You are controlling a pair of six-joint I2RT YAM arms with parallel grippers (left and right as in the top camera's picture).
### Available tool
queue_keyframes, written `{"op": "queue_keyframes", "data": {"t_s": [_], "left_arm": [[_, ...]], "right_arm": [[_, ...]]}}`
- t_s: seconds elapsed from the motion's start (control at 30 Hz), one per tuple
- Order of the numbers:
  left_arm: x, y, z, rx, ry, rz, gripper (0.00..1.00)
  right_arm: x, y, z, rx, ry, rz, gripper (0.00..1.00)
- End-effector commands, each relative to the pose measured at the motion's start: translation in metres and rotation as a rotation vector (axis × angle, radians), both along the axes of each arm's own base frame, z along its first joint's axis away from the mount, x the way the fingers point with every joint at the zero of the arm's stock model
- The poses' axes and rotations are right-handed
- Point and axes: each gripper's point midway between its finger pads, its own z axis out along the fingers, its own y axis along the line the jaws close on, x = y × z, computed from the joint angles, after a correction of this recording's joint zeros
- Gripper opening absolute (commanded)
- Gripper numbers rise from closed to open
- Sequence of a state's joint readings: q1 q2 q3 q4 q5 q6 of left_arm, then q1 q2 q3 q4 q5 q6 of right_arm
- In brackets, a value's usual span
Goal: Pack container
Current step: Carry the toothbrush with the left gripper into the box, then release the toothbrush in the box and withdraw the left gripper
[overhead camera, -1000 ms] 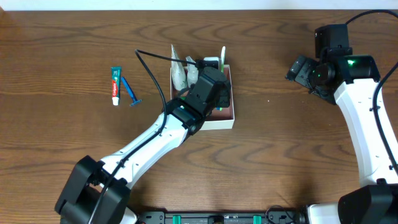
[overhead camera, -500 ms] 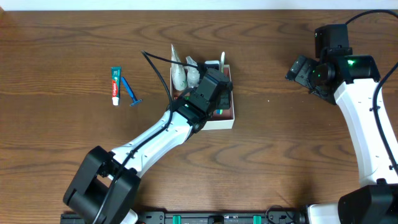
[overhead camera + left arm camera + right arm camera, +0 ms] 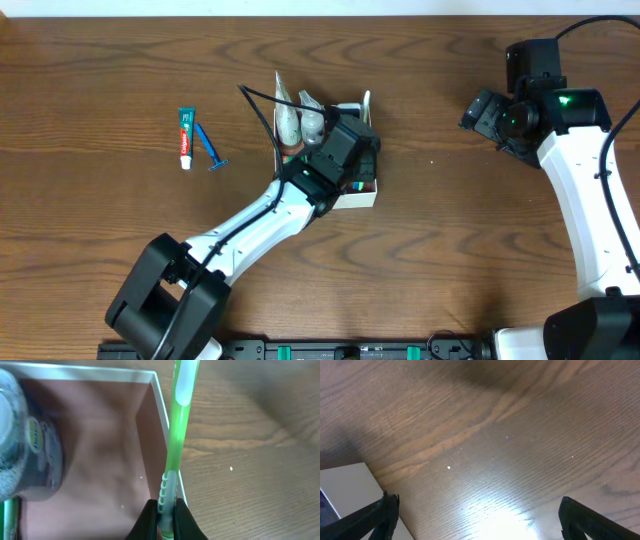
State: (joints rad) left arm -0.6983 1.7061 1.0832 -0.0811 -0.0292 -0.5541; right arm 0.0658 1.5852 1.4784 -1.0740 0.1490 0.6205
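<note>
From overhead, the square, shallow, white-walled container (image 3: 358,197) with a reddish-brown inside sits on the brown wooden table (image 3: 450,250). The left arm covers most of it, so the left gripper (image 3: 347,148) cannot be read there. The left wrist view settles it: the left gripper (image 3: 165,519) is clamped on the handle of a translucent green-and-white plastic toothbrush (image 3: 176,435). The handle crosses above the container's white wall (image 3: 161,407), and a clear, dark-filled bottle (image 3: 30,455) lies inside.

Only the overhead view shows a green-and-white toothpaste tube (image 3: 185,137) and a blue plastic razor (image 3: 210,148), just beside each other, well left of the container.

The right gripper (image 3: 480,112) hangs well right of the container. Its own view shows the right gripper (image 3: 477,505) spread wide over bare wood, holding nothing.
</note>
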Motion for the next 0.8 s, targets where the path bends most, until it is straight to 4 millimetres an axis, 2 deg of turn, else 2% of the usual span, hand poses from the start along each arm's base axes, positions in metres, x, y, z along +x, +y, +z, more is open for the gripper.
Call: {"op": "queue_keyframes", "data": {"t_s": [0.0,0.13,0.23,0.27,0.3,0.4,0.67,0.77], "left_arm": [[0.0,-0.004,-0.003,0.0,0.013,-0.001,0.06],[-0.001,-0.003,-0.004,0.004,0.017,-0.001,0.06],[-0.001,-0.003,-0.004,0.004,0.017,-0.001,0.17],[-0.001,-0.003,-0.004,0.004,0.017,-0.001,0.27],[-0.001,-0.003,-0.004,0.004,0.017,-0.001,0.31],[-0.001,-0.003,-0.004,0.004,0.017,-0.001,0.39],[0.001,-0.004,-0.002,0.0,0.006,-0.005,0.41],[0.003,-0.008,0.012,-0.009,-0.039,-0.037,0.41]], "right_arm": [[0.001,-0.003,0.012,-0.001,-0.034,-0.007,0.99],[0.001,-0.003,0.012,-0.001,-0.034,-0.007,0.99],[0.001,-0.003,0.012,-0.001,-0.034,-0.007,0.99],[0.001,-0.003,0.012,-0.001,-0.034,-0.007,0.99],[0.001,-0.003,0.012,-0.001,-0.034,-0.008,0.99],[0.001,-0.003,0.012,-0.001,-0.034,-0.008,0.99],[0.001,-0.003,0.012,-0.001,-0.034,-0.007,0.99],[0.001,-0.003,0.012,-0.001,-0.034,-0.008,0.99]]}}
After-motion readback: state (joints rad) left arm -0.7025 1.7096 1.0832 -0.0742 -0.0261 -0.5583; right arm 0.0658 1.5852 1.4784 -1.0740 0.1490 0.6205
